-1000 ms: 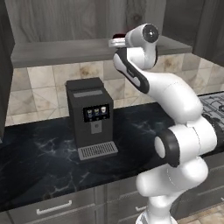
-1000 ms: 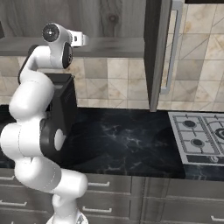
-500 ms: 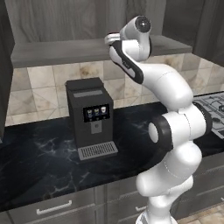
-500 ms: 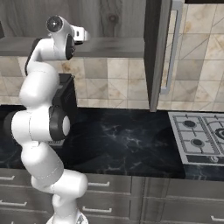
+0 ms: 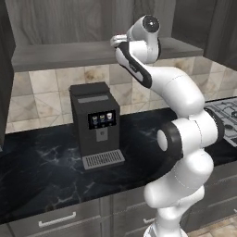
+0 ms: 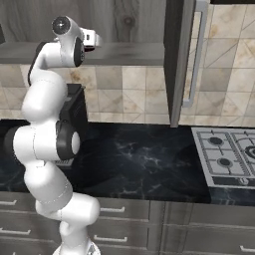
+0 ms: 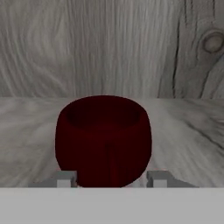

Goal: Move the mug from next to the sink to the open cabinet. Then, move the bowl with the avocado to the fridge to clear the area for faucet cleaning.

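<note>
Backing out carelessly, the jaws, parted either side of the mug (image 7: 103, 139), could nudge it off the cabinet shelf (image 7: 183, 135).

A: What does the arm (image 5: 185, 139) look like, there by the coffee machine (image 5: 95, 125)?
B: Glossy white rounded segments, dark bands at joints, a dark round cap on top.

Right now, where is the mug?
In the hand view the mug stands upright on the open cabinet's shelf, centred before its wood-grain back.
</note>
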{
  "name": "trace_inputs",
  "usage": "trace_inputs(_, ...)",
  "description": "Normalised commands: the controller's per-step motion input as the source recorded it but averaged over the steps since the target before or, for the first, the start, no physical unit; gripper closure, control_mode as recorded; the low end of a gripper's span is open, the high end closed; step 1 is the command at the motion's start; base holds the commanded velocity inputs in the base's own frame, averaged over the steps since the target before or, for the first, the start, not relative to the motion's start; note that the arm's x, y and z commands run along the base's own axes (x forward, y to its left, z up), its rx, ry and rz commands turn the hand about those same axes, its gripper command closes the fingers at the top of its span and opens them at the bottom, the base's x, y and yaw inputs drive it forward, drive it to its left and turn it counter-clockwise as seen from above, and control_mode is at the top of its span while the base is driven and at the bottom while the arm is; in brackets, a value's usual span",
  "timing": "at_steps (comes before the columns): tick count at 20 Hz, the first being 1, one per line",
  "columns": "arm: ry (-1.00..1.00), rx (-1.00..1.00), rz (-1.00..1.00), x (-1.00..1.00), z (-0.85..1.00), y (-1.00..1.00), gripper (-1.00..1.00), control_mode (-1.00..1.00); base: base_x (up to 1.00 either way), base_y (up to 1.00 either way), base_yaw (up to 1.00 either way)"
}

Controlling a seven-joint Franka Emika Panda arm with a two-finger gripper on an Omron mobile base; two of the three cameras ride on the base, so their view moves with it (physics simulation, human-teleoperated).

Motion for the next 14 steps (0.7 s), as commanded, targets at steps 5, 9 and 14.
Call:
trace_inputs(5,-0.04,0.0,0.0,-0.62,0.09,-0.03,-1.0,-1.0,0.0,0.0,0.0)
trace_inputs(9,-0.06,0.0,0.0,-0.7,0.13,-0.01,-1.0,-1.0,0.0,0.0,0.0)
trace_inputs(14,-0.14,0.0,0.0,-0.98,0.26,-0.17,-1.0,-1.0,0.0,0.0,0.0)
